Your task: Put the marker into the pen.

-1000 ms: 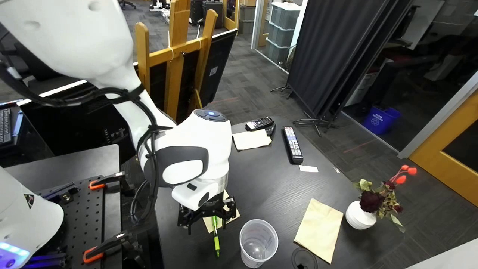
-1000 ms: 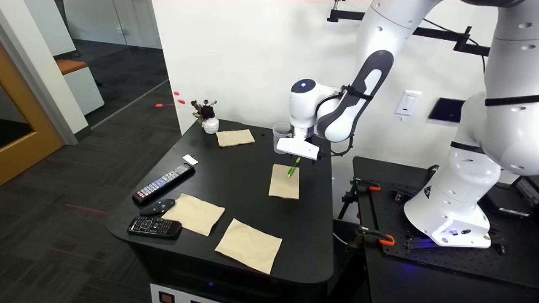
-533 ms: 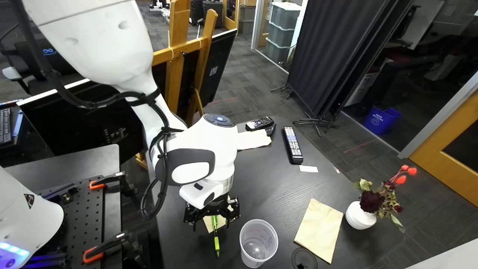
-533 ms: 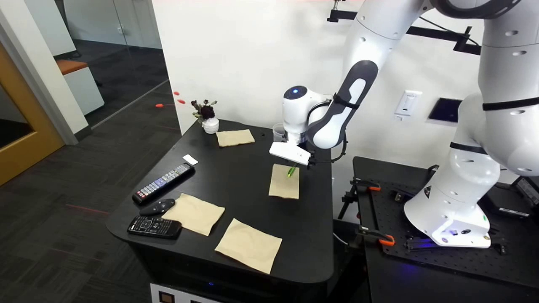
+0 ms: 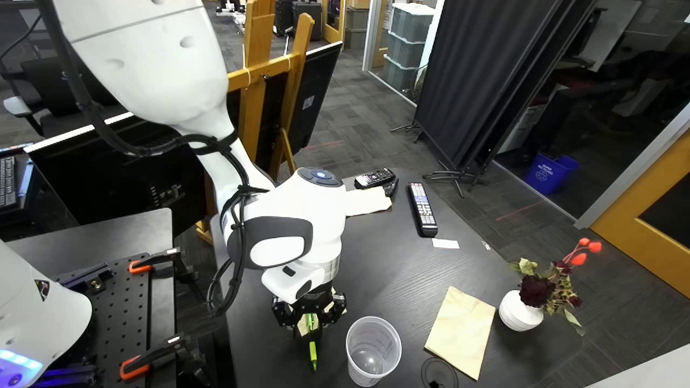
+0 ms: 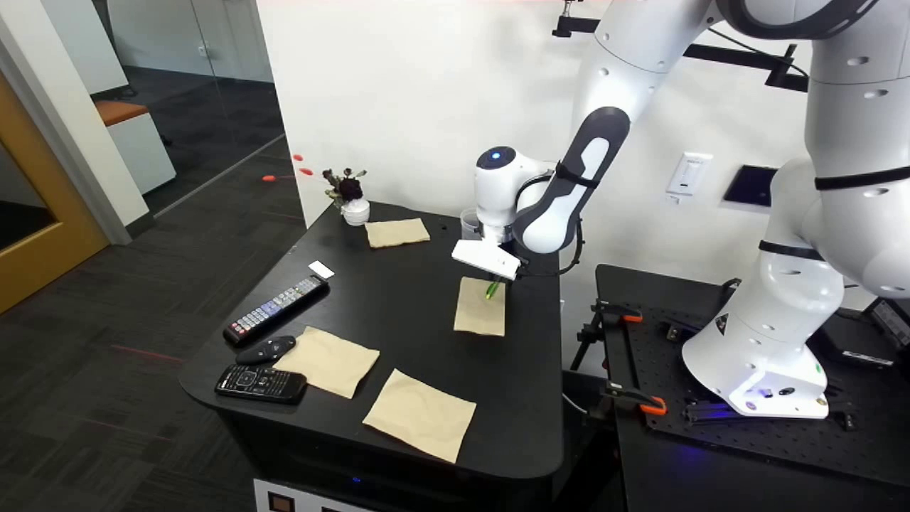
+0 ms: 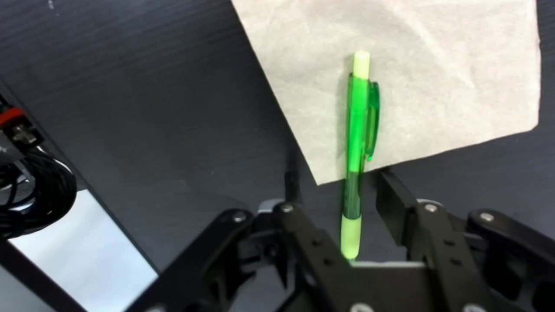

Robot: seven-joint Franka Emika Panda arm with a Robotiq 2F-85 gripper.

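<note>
The place looks like a robotics lab within an office. The lab side shows in the white robot arm [image 5: 186, 102], whose base [image 5: 43, 310] stands on a dark plate [image 5: 126, 310] dotted with holes, with orange-tipped clamps [image 5: 156, 353] at the plate's edge. The office side shows in the gray patterned carpet [image 5: 356, 124], the glass wall [image 5: 609, 145], the wooden door [image 5: 625, 226], the black chair [image 5: 46, 89], the keyboard [image 5: 8, 180] and the blue bin [image 5: 550, 173] marked for recycling. Gray storage tubs [image 5: 411, 46] stand stacked in the background. The bench [image 5: 383, 264] is more homely, bearing some remote controls [image 5: 422, 207] and a flower vase [image 5: 520, 311].

Green marker [image 7: 356, 143] near clear cup [image 5: 372, 347]
</note>
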